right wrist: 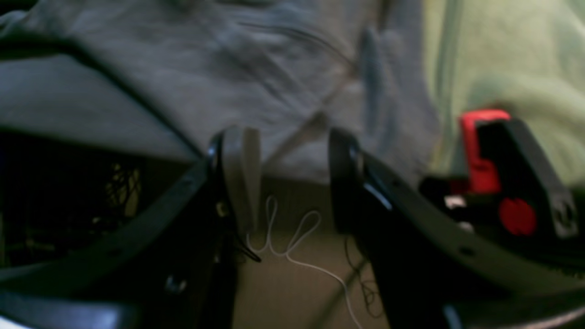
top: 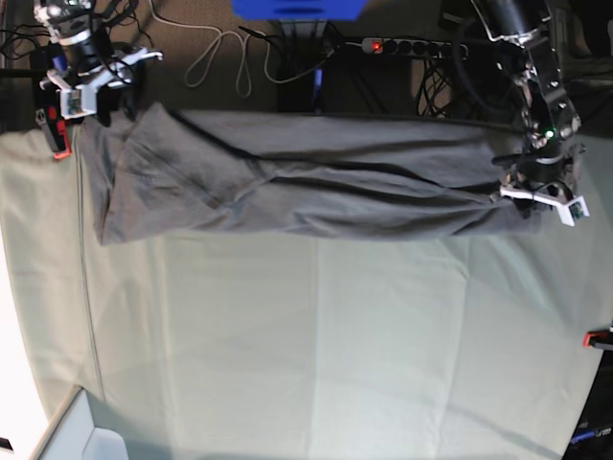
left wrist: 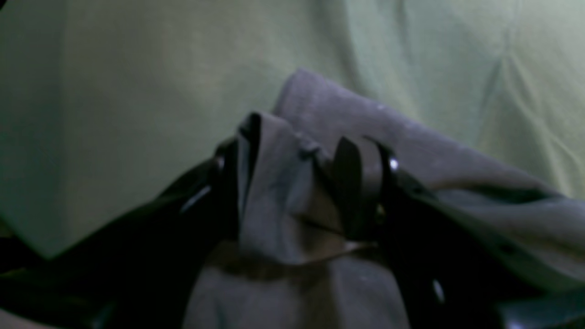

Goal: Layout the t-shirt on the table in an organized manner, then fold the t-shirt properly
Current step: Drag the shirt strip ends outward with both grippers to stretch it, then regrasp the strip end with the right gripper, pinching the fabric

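The dark grey t-shirt point(top: 297, 187) lies stretched in a long, creased band along the far side of the table point(top: 316, 345). My left gripper point(top: 538, 192) is at the shirt's right end. In the left wrist view the gripper point(left wrist: 292, 173) is part open around a bunched fold of the t-shirt point(left wrist: 411, 151). My right gripper point(top: 96, 84) is at the shirt's far left corner, past the table's far edge. In the right wrist view the gripper point(right wrist: 290, 173) is open with nothing between its fingers, and the t-shirt point(right wrist: 228, 68) lies just beyond the fingertips.
Red clamps sit on the table's left edge point(top: 59, 144) and right edge point(top: 599, 337); one also shows in the right wrist view point(right wrist: 480, 155). A white cable point(top: 220, 57) and a power strip point(top: 402, 45) lie on the floor behind the table.
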